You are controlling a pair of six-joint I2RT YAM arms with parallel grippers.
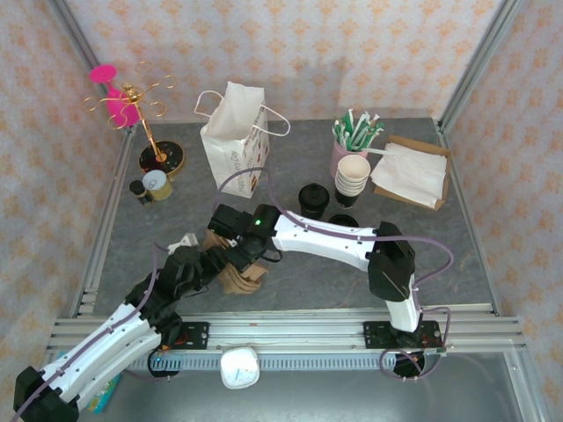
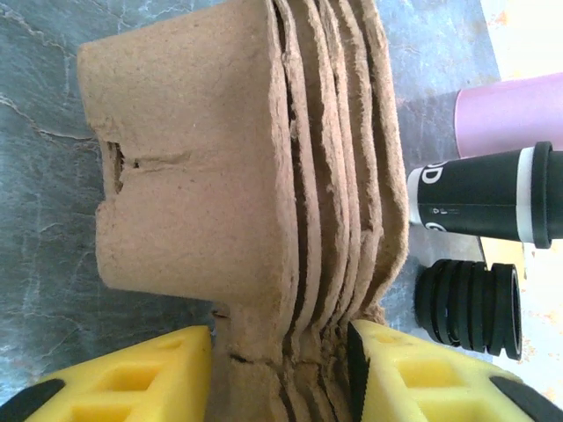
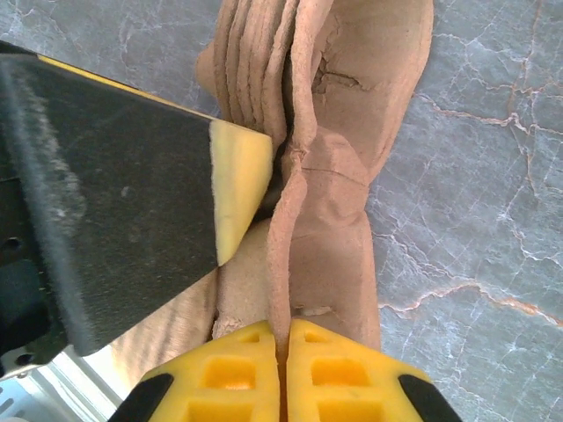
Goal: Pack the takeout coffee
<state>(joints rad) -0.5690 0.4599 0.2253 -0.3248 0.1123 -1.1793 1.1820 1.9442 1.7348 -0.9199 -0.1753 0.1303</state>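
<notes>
The coffee cup (image 1: 313, 200), black paper with a dark round top, stands mid-table just beyond the right arm and to the right of the white paper bag (image 1: 230, 141). Nearer, the left gripper (image 2: 280, 356) clamps the tray stack (image 2: 193, 158), rough brown moulded pulp. The right gripper (image 3: 283, 352) pinches the thin edge of the outer tray (image 3: 325, 220). Ribbed black lids (image 2: 471, 303) and a smooth pink cup (image 2: 519, 110) sit beside the coffee.
</notes>
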